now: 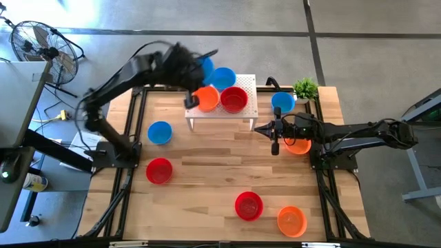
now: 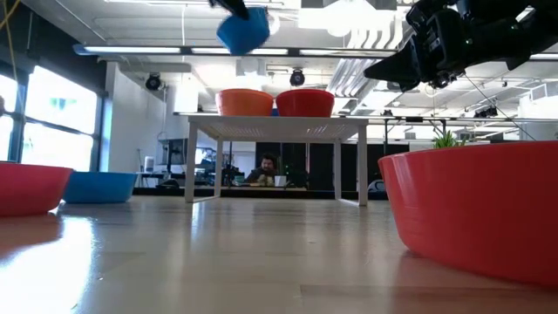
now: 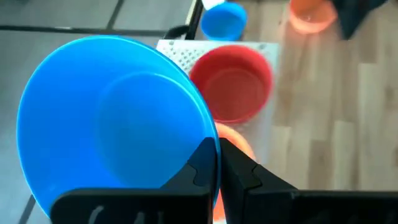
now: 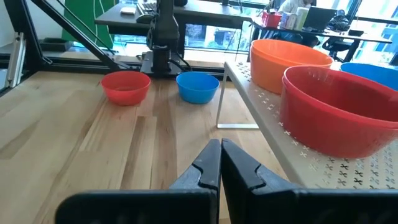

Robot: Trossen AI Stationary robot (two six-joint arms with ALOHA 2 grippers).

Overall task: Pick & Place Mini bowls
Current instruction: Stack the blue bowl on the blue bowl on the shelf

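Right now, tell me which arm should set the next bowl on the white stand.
Left. Its claw already grips a blue bowl above the white stand; the right claw is shut and empty beside it.

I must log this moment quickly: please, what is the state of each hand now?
Left hand: shut on a blue bowl, held above the white stand.
Right hand: shut, holding nothing, beside the stand.
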